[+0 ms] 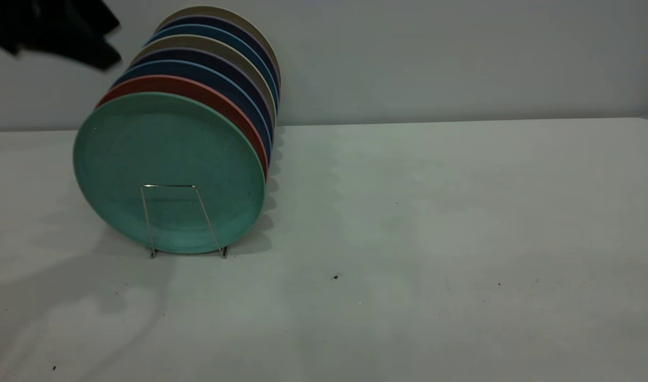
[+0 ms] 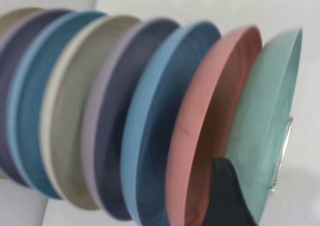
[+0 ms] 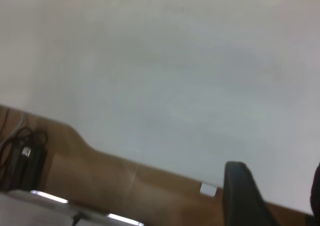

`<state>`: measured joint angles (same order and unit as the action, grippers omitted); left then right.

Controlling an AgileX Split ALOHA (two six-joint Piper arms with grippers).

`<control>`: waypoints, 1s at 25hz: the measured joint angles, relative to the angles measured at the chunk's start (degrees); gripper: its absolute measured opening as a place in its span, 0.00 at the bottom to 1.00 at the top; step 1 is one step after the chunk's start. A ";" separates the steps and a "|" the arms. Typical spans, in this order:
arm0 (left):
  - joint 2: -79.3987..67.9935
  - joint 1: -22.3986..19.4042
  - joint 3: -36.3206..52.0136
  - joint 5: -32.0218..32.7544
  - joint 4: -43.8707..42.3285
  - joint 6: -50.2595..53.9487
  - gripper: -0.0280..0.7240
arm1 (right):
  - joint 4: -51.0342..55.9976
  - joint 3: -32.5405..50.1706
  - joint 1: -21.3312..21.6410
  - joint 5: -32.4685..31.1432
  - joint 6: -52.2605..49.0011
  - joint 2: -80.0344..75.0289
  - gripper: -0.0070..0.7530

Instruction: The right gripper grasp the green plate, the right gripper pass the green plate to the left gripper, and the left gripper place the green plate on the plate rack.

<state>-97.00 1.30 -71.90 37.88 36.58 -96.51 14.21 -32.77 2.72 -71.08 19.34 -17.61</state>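
Exterior view: green plate (image 1: 167,159) upright at plate rack (image 1: 183,220) front; end effector states unclear.

Row of plates standing on edge, packed close. Green plate (image 2: 270,116) at the end of the row, salmon-pink plate (image 2: 210,131) right behind it, then blue plate (image 2: 150,136), dark and beige ones further back. Silver wire of the plate rack (image 2: 283,151) against the green plate's face. One black finger (image 2: 227,196) of the left gripper in the air, clear of the plates. White worktop (image 2: 200,3) behind.
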 joint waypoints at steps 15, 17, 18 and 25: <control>30.94 0.00 0.00 20.01 -13.31 48.98 0.71 | -8.58 5.71 0.00 6.20 -12.08 0.00 0.47; 34.13 0.00 0.00 25.39 -15.68 54.75 0.71 | -11.38 5.71 -1.10 6.22 -14.79 0.00 0.47; 35.31 0.00 0.07 28.16 -16.88 57.66 0.71 | -12.06 5.71 -2.17 6.27 -15.59 0.00 0.47; 45.51 0.00 10.42 29.01 -20.20 72.86 0.71 | -12.72 5.71 -10.40 6.50 -16.61 0.00 0.47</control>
<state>-51.48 1.30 -61.48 66.89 16.37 -23.65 1.50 -27.05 -7.67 -64.58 2.73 -17.61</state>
